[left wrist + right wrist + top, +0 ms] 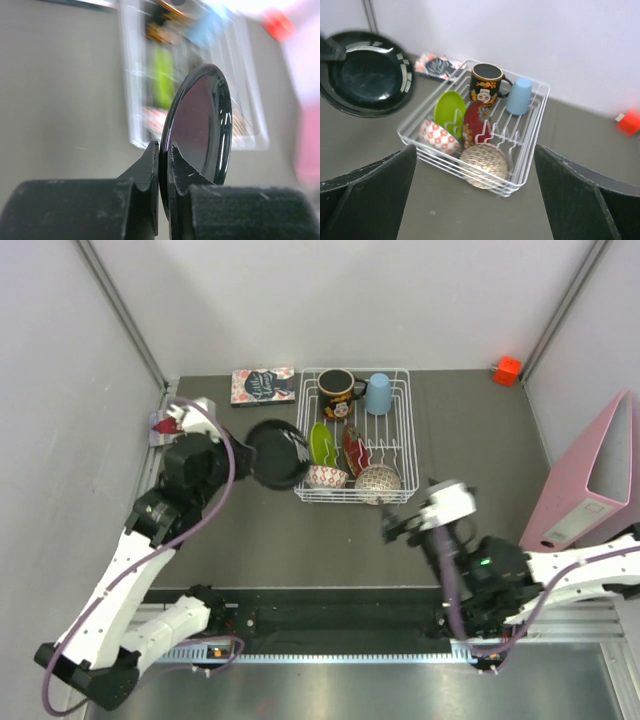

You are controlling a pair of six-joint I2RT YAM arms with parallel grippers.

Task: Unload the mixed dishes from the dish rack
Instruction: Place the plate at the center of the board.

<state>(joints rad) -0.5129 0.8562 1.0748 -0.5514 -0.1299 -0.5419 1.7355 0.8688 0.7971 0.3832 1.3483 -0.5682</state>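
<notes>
Left gripper (164, 150) closed to a thin slit on the near rim of a black plate (200, 125), 1 finger on each face, the glossy plate held on edge. In the top view, black plate just left of the dish rack (392, 435), overlapping the near-left corner of its wire wall; contact with the wire impossible to tell. Right gripper (393, 528) spread wide with nothing between its 2 fingers, hovering over the dark table (250, 540) on the near side of the rack's near-right corner, facing the rack.

6 dishes inside the rack. Far-left corner: black cartoon mug (485, 85), upright, handle to the right. Just right of it: pale blue cup (519, 96), mouth down. Among the prongs in the middle: lime-green plate (449, 110) on the left, red floral plate (476, 122) beside it on the right, both on edge. Along the near wall: red-and-white patterned bowl (439, 137) on its side at the left, beige patterned bowl (484, 160) at the right, tipped with its underside toward the near side.

Elsewhere: a printed card (262, 385) flat on the table just left of the rack's far-left corner, a small orange-red block (507, 370) in the far-right corner, a pink binder (590, 480) against the right wall.
</notes>
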